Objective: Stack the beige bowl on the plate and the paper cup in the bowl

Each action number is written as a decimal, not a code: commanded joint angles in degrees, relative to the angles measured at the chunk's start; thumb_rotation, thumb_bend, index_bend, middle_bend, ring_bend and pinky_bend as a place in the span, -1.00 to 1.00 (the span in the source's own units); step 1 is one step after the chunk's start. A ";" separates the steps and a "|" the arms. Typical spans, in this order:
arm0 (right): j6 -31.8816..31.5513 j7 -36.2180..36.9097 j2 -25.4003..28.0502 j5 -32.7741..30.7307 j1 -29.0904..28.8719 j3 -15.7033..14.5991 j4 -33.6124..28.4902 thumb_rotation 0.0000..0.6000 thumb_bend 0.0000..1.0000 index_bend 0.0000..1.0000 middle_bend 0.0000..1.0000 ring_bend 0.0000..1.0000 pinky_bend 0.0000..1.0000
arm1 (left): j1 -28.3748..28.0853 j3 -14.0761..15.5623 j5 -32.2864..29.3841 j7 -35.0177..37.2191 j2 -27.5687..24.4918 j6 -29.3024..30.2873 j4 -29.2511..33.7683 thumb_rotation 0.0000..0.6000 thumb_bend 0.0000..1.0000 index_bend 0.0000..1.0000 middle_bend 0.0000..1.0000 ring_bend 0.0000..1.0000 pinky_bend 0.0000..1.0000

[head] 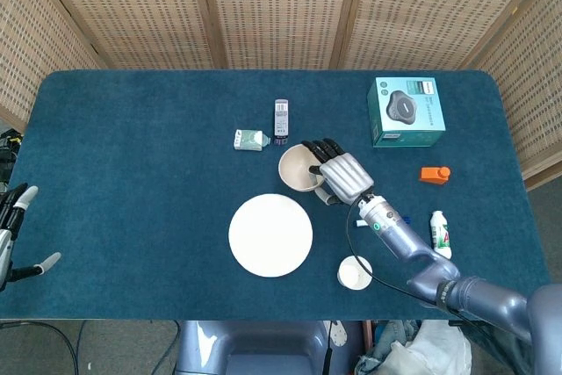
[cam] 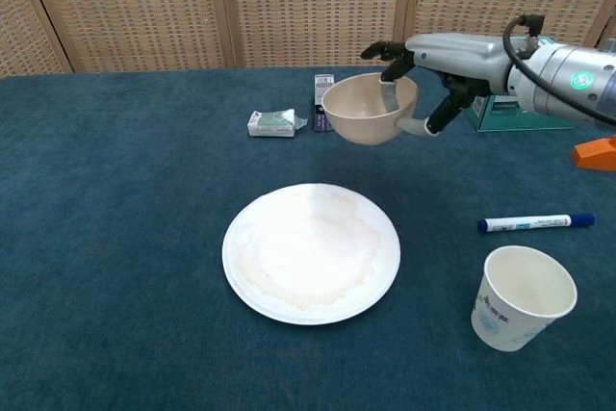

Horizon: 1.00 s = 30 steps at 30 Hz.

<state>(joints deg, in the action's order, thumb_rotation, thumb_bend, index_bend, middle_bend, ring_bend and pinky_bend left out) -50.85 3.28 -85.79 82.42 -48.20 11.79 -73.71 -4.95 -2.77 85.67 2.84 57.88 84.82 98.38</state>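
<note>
My right hand [head: 342, 175] [cam: 433, 60] holds the beige bowl [head: 299, 169] [cam: 367, 108] by its right rim, fingers inside and thumb under, lifted clear of the table. The bowl hangs behind and slightly right of the white plate [head: 270, 235] [cam: 311, 251], which lies flat near the table's front. The paper cup [head: 355, 273] [cam: 521, 296] stands upright at the front right. My left hand [head: 13, 234] shows only at the far left edge of the head view, off the table, fingers apart and holding nothing.
A blue marker [cam: 535, 223] lies just behind the cup. A small packet [cam: 273, 122] and a dark box [cam: 324, 103] sit behind the plate. A teal box [head: 406, 111], an orange item [head: 435, 174] and a small white bottle [head: 440, 234] occupy the right side.
</note>
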 commanded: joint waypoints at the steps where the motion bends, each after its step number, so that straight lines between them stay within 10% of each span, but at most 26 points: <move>1: -1.95 1.39 3.83 3.33 0.54 -1.15 -6.69 1.00 -0.10 0.25 -1.00 -1.00 -1.00 | 0.20 0.21 0.50 0.48 -0.19 0.41 -0.02 1.00 -1.00 -1.00 -1.00 -1.00 -1.00; 30: 2.90 -9.80 -6.68 5.50 -3.93 -6.20 -5.20 1.00 -0.10 0.26 -1.00 -1.00 -1.00 | 0.78 0.06 0.49 5.15 -1.86 1.27 -0.82 1.00 -1.00 -1.00 -1.00 -1.00 -1.00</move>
<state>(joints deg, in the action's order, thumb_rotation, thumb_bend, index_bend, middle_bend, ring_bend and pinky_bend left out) -48.03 -6.33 -92.31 88.06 -52.06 5.62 -79.09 -4.17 -2.70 86.16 7.99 56.02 86.09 97.55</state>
